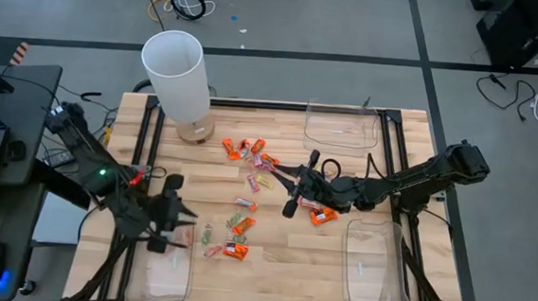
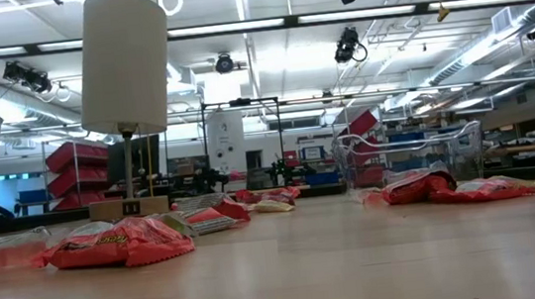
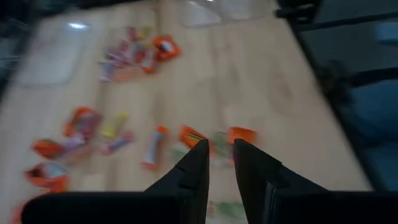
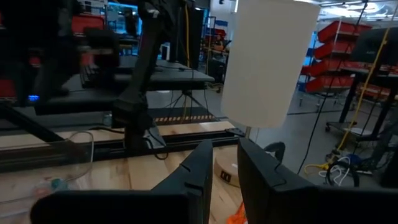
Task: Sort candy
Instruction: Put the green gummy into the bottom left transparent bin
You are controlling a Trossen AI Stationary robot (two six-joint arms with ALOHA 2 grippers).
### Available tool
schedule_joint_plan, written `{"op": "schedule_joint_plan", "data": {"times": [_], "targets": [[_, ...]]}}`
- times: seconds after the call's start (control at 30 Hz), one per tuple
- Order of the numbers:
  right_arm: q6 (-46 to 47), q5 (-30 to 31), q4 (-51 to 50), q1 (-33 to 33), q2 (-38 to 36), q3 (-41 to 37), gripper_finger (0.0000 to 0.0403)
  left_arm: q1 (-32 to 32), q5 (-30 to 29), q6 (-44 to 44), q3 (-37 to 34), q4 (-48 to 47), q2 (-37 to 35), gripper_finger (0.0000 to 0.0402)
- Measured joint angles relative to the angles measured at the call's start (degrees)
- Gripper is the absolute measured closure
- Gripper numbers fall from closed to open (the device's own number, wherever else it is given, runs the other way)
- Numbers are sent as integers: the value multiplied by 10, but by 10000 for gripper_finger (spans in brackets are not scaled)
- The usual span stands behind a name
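Several small wrapped candy pieces point(image 1: 246, 179) lie scattered on the wooden table's middle, in orange, pink-and-yellow and pale green wrappers; the low view shows them flat on the boards point(image 2: 108, 244). My left gripper point(image 1: 181, 216) hangs above the near left part of the table, slanting down toward the candy point(image 3: 155, 146). A narrow gap shows between its fingers point(image 3: 221, 149), with nothing in it. My right gripper point(image 1: 284, 178) hovers level over the middle of the scatter, pointing toward the table's left. Its fingers point(image 4: 225, 149) also stand slightly apart and hold nothing.
A white cylindrical lamp point(image 1: 175, 68) stands on a wooden base at the far left. Clear plastic trays sit at the far right point(image 1: 342, 127), near right point(image 1: 375, 267) and near left point(image 1: 161, 274). A few candies lie beside the near left tray point(image 4: 48, 185).
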Motion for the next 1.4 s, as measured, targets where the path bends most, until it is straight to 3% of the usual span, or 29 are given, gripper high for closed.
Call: {"op": "schedule_joint_plan", "data": {"times": [0.27, 0.5, 0.83, 1.03, 1.27, 1.4], "targets": [[0, 0, -1, -3, 0, 0, 341, 85, -10, 51, 0, 0, 0, 323], [15, -4, -1, -19, 0, 0, 341, 156, 65, 90, -15, -4, 1, 323], [49, -78, -3, -51, 0, 0, 341, 231, 107, 99, -83, 6, 1, 323], [64, -127, -3, -66, 0, 1, 341, 253, 123, 127, -122, 77, 1, 323], [50, -175, -27, -55, 22, 63, 341, 275, 141, 162, -146, 125, 1, 323], [45, -181, -96, -43, 57, 120, 341, 279, 141, 170, -147, 127, 1, 323]]}}
